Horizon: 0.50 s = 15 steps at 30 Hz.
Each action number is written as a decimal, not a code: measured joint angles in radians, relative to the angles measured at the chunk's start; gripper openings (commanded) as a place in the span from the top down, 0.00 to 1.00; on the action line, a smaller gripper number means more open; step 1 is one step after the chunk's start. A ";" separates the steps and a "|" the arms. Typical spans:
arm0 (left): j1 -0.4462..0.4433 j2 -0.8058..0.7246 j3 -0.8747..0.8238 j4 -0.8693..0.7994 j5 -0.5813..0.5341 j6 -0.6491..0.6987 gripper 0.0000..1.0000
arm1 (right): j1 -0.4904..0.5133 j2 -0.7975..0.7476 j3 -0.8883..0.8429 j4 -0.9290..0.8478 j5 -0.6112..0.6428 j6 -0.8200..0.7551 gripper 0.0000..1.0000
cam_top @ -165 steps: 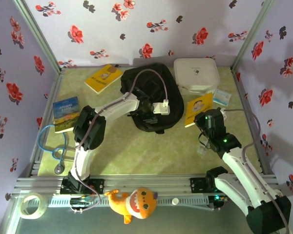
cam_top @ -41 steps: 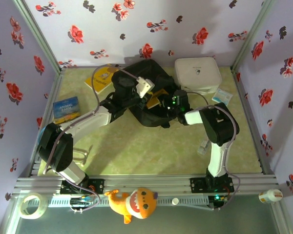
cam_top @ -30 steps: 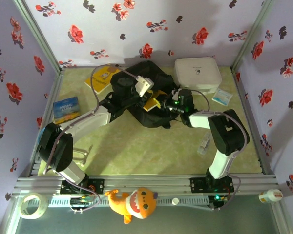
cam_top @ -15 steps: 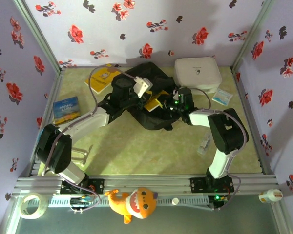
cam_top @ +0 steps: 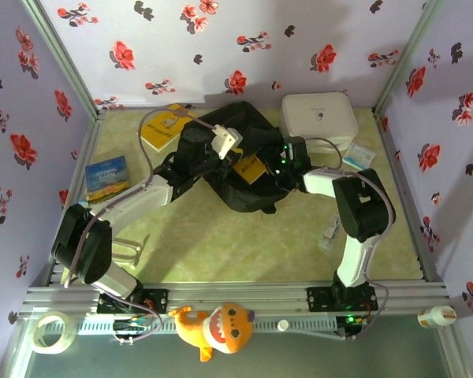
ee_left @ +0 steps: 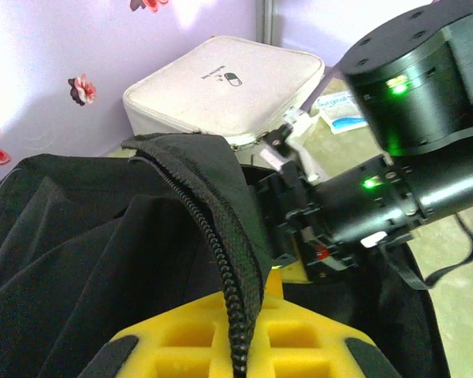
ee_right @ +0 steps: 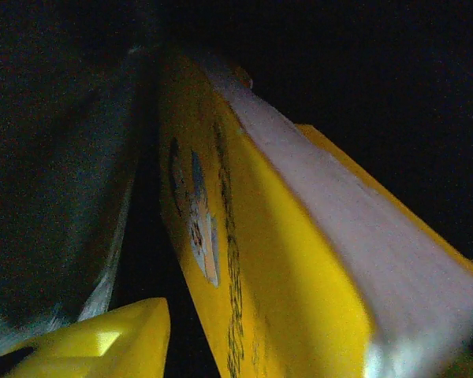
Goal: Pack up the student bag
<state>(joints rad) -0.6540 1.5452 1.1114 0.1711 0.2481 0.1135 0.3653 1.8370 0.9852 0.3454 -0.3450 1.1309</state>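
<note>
Sitting upper centre in the overhead view: large black soft fabric student bag (cam_top: 244, 197). Clamping left gripper (ee_left: 236, 354) shut on the bag's black zipper edge (ee_left: 221, 252), lifting it, likely for holding the mouth wide. Reaching right gripper (cam_top: 266, 167) into that opening alongside 1 thin yellow book (ee_right: 284, 260), tilted on edge, seemingly for sliding deeper. Not showing clearly whether gripping or releasing.

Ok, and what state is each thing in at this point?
student bag: open, flap held up by its zipper edge.
left gripper: shut on that zipper edge.
right gripper: at the bag's mouth, grip unclear.
yellow book: closed, partly inside the bag.
white zip case: closed.
second yellow book: closed, lying flat.
blue book: closed, lying flat.
</note>
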 measured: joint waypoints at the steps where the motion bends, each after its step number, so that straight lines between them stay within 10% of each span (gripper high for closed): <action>1: 0.002 0.000 0.000 0.000 0.000 -0.003 1.00 | -0.001 -0.033 -0.018 -0.021 0.012 -0.008 0.39; 10: 0.006 0.001 -0.016 0.001 0.009 -0.043 0.82 | -0.009 -0.465 -0.159 -0.229 0.203 -0.098 0.21; 15: 0.011 -0.007 -0.042 0.001 0.023 -0.101 0.41 | -0.012 -0.566 -0.164 -0.357 0.301 -0.157 0.17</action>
<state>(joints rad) -0.6426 1.5383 1.0691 0.1719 0.2714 0.0128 0.3531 1.2705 0.8207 -0.0113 -0.0441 0.9737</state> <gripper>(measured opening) 0.456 0.816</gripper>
